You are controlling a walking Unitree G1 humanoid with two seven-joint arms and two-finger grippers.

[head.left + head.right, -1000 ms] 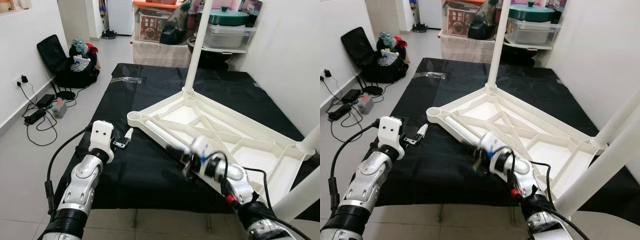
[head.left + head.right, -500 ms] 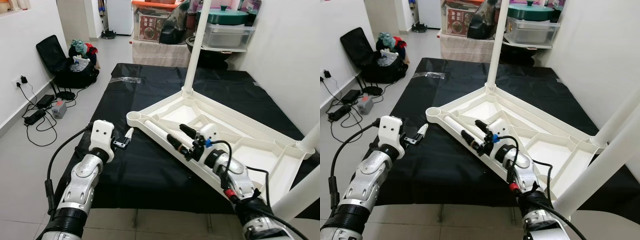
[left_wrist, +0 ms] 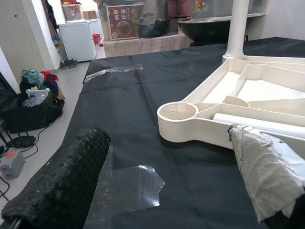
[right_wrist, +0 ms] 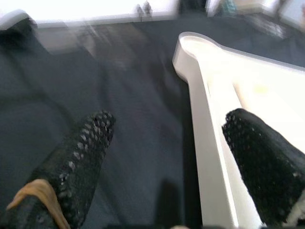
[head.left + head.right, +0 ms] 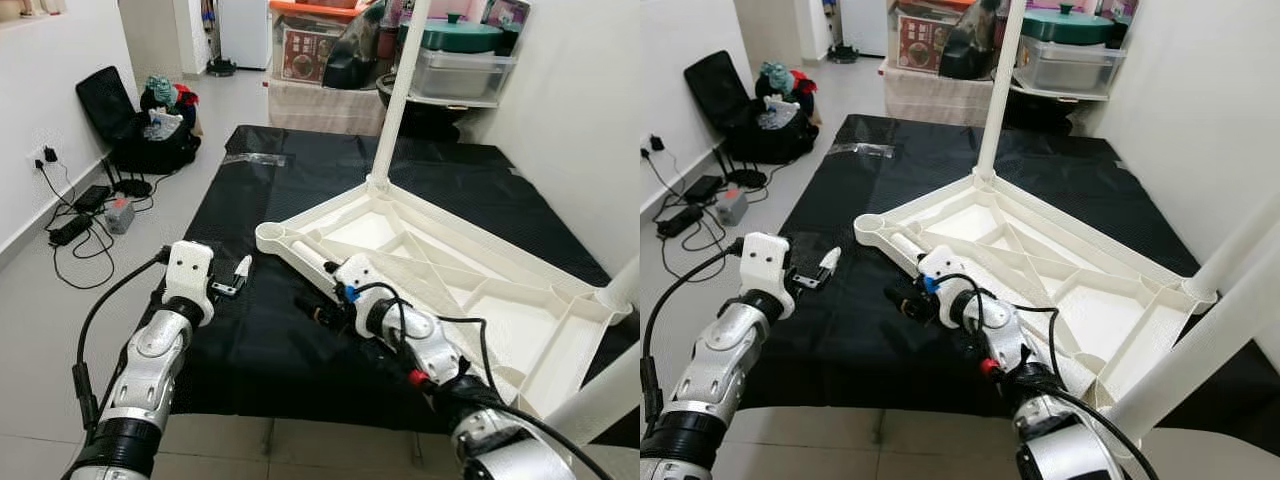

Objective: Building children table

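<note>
Right gripper (image 5: 318,312) astride tabletop (image 5: 480,290) rim, spread wide; loose leg (image 5: 322,262) lies along rim.

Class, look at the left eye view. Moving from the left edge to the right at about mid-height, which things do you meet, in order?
Wall socket → grey box on the floor → left gripper → upturned white table frame → right gripper

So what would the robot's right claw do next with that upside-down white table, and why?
Probably ease forward and close on the loose leg. The right gripper is open, its fingers straddling the edge of the table frame, and the leg lies inside the frame close ahead, near the empty corner socket. Other legs already stand upright. The left gripper hovers open over the black sheet.
</note>
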